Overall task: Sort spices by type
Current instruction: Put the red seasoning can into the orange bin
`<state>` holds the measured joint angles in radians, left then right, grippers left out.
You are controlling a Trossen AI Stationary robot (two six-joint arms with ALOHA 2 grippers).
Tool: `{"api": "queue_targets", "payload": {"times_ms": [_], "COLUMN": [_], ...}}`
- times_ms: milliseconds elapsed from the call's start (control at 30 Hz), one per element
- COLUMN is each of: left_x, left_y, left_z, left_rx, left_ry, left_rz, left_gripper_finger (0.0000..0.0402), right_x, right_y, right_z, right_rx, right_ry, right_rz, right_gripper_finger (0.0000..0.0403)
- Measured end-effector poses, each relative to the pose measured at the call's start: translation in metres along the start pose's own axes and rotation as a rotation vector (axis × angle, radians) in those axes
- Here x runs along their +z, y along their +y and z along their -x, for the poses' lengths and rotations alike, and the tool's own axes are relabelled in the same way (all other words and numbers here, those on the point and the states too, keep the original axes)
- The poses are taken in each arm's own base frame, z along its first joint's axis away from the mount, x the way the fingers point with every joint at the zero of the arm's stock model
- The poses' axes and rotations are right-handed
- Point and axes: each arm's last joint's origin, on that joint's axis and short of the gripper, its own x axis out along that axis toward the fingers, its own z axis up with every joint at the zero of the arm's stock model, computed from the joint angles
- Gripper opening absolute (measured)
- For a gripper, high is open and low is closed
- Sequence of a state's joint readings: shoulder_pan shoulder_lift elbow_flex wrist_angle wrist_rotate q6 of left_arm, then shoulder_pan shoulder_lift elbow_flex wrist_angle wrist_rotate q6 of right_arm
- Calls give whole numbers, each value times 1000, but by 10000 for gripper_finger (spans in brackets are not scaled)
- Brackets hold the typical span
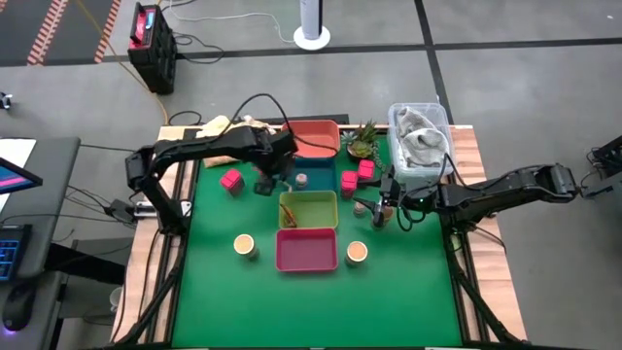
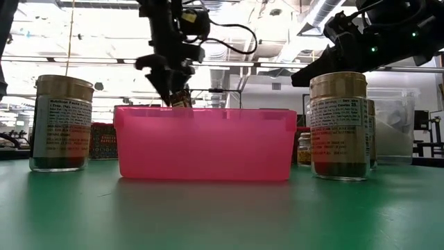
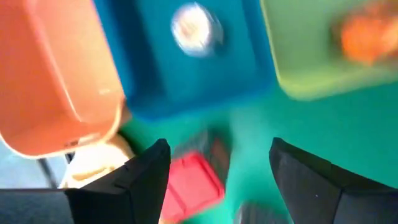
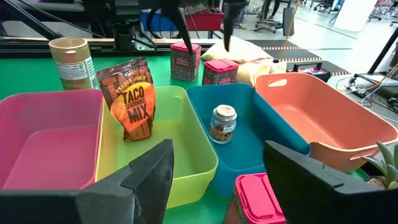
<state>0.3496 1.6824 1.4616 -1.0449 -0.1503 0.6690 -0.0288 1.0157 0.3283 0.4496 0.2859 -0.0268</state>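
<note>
Spices are spread over the green surface (image 1: 204,301) around four trays, and sorting is judged well short of done. The largest are the round jars: one jar (image 1: 244,245) stands left of the pink tray (image 1: 307,250) and a second jar (image 1: 357,252) right of it. Next in size come the magenta packs: two packs stand on the left, and two more packs (image 1: 358,175) sit right of the blue tray (image 1: 316,176). A taco seasoning packet (image 4: 133,99) leans in the yellow-green tray (image 1: 309,208), and a small shaker (image 4: 222,123) stands in the blue tray.

The left claw (image 1: 270,181) hangs over the surface between the left packs and the blue tray, its fingers spread and holding nothing. One of those packs is seen between the finger tips in the left wrist view, so the left arm is clearly nearer to it.

The right claw (image 1: 382,209) is also spread and empty, well above the surface just right of the yellow-green tray, with a pack (image 4: 256,200) under it.
</note>
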Motion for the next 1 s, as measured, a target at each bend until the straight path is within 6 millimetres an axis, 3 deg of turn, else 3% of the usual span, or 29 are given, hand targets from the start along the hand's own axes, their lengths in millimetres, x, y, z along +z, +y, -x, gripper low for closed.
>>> {"api": "queue_targets", "payload": {"times_ms": [267, 433, 700, 1000], "left_x": [-14, -16, -26, -30], "left_y": [-9, -8, -5, 5], "left_z": [-11, -20, -31, -34], "left_rx": [-26, 27, -2, 6], "left_ry": [174, 220, 246, 214], "left_rz": [-437, -588, -678, -705], "left_gripper_finger": [263, 263, 270, 324], "right_x": [0, 0, -2, -1], "right_y": [0, 0, 0, 0], "right_z": [0, 0, 0, 0], "right_rx": [0, 0, -1, -1], "right_ry": [0, 0, 2, -2], "right_rz": [0, 0, 0, 0], "right_gripper_finger": [276, 276, 276, 276]}}
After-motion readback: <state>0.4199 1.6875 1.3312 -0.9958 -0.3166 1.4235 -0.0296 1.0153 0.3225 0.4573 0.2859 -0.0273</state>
